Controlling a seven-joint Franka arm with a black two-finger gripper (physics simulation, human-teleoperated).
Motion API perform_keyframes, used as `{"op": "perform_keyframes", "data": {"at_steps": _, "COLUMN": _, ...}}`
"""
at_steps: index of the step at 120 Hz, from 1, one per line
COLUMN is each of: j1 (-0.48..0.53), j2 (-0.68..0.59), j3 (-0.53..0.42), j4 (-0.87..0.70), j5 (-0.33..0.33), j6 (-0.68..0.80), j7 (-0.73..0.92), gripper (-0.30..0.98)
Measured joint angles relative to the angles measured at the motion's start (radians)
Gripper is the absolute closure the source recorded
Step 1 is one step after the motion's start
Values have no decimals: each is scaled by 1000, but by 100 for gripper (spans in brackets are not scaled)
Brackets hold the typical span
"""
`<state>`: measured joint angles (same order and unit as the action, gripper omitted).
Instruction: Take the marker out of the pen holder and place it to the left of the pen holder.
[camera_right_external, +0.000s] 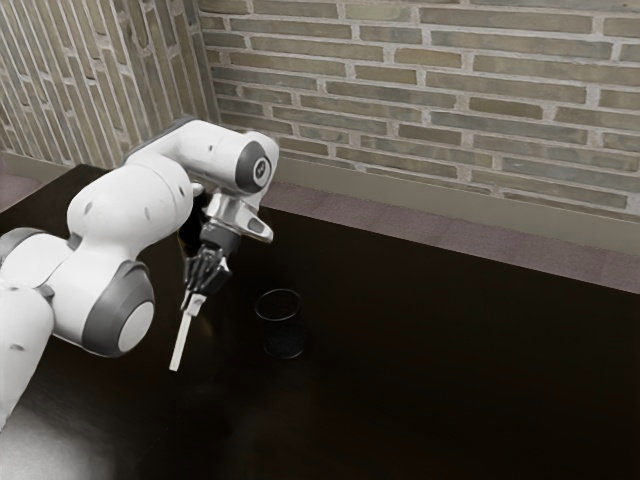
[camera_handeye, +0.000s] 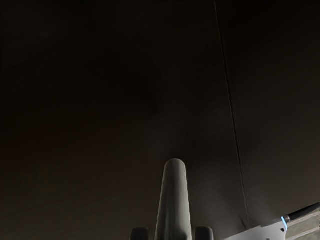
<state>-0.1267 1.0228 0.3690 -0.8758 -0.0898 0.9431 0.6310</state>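
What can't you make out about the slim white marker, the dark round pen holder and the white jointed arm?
- Marker: upper end covered by the black two-finger gripper, exterior view; near end cut off by the lower edge, wrist view.
- Pen holder: wall and inside lost in darkness, exterior view.
- Arm: base cut off by the left edge, exterior view.

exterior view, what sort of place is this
Probably an indoor room set up as a robot workspace: a brick wall behind, a dark table, and a white robot arm reaching over it.
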Motion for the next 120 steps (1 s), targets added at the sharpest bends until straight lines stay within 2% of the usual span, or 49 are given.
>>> {"op": "perform_keyframes", "data": {"at_steps": 33, "j1": 15, "j2": 65, "j3": -3, "j4": 7, "j5": 1, "j6": 30, "j7": -74, "gripper": 78}}
{"op": "perform_keyframes", "data": {"at_steps": 59, "j1": 15, "j2": 67, "j3": -1, "j4": 7, "j5": -10, "j6": 30, "j7": -120, "gripper": 34}}
{"op": "perform_keyframes", "data": {"at_steps": 79, "j1": 7, "j2": 51, "j3": 2, "j4": 3, "j5": -12, "j6": 28, "j7": -148, "gripper": 15}}
{"op": "perform_keyframes", "data": {"at_steps": 89, "j1": -35, "j2": -113, "j3": -3, "j4": -69, "j5": -10, "j6": 30, "j7": -152, "gripper": 10}}
{"op": "perform_keyframes", "data": {"at_steps": 104, "j1": -70, "j2": -541, "j3": -136, "j4": -310, "j5": 50, "j6": 150, "j7": -114, "gripper": 6}}
{"op": "perform_keyframes", "data": {"at_steps": 112, "j1": -73, "j2": -667, "j3": -168, "j4": -341, "j5": 71, "j6": 208, "j7": -85, "gripper": 4}}
{"op": "perform_keyframes", "data": {"at_steps": 120, "j1": -75, "j2": -737, "j3": -184, "j4": -350, "j5": 85, "j6": 251, "j7": -59, "gripper": 3}}
